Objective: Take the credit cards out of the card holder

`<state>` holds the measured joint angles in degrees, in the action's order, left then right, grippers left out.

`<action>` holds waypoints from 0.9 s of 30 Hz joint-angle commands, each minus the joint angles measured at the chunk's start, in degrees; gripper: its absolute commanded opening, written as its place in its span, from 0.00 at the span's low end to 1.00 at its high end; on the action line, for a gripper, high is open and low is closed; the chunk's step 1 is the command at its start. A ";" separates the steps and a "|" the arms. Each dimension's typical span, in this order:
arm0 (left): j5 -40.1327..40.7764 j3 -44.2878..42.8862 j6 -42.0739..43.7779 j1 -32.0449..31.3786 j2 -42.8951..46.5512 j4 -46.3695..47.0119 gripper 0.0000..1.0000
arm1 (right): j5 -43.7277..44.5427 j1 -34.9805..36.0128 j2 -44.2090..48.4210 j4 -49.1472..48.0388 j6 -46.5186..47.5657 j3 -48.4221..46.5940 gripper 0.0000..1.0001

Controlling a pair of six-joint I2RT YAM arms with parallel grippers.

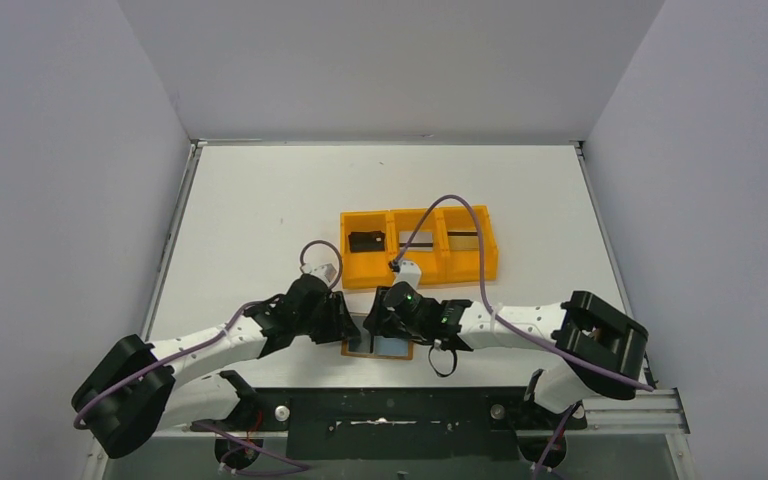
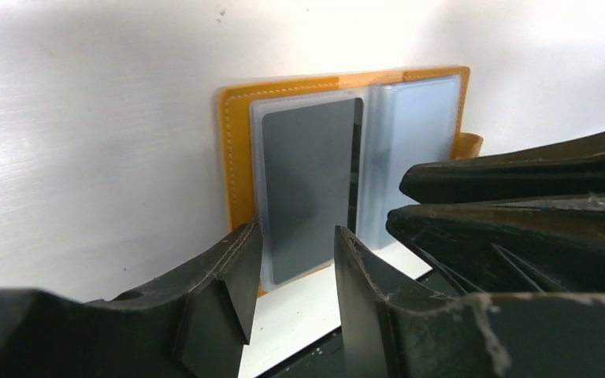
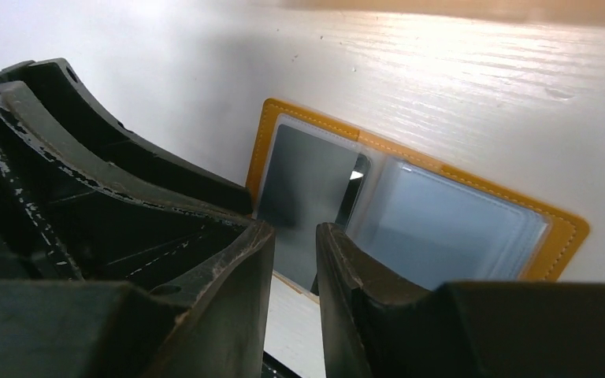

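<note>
I log the grey card (image 2: pixel 307 185) lengthwise just ahead of the left end effector (image 2: pixel 293 236) — half-open, empty; right end effector (image 3: pixel 293 232) likewise.

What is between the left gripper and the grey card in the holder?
No loose object: the left gripper straddles the near end of the dark grey card in the open card holder. The card lies in a clear sleeve, and the right gripper crowds close beside it, toward the pale blue card.
</note>
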<state>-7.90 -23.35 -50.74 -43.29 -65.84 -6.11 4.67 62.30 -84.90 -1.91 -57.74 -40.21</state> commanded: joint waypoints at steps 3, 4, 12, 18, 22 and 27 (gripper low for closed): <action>3.06 -1.44 -0.70 -0.44 -0.91 1.90 0.37 | -2.11 -0.81 -2.85 -3.56 -0.12 -1.36 0.27; 2.91 -1.43 -0.54 -0.45 -1.28 1.52 0.37 | -1.93 -0.91 -3.33 -2.54 -0.59 -1.95 0.27; 2.14 -1.07 1.83 -1.09 -0.96 0.97 0.30 | 2.98 -1.14 -6.15 7.87 -5.01 -5.02 0.22; -0.37 -1.06 2.49 -1.29 -3.06 1.94 0.29 | 0.31 -2.51 -7.26 5.23 -4.97 -4.23 0.22; -0.08 -1.16 2.10 -2.13 -4.23 1.91 0.25 | -1.17 -3.09 -6.60 2.31 -4.89 -2.94 0.15; 1.17 -1.10 2.11 -2.54 -4.91 0.27 0.15 | -3.92 -4.39 -4.36 -3.35 -5.72 0.39 0.03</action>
<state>-7.05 -23.44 -49.32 -45.06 -69.56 -5.08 2.63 58.81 -91.59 0.78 -62.50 -41.78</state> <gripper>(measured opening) 0.186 0.062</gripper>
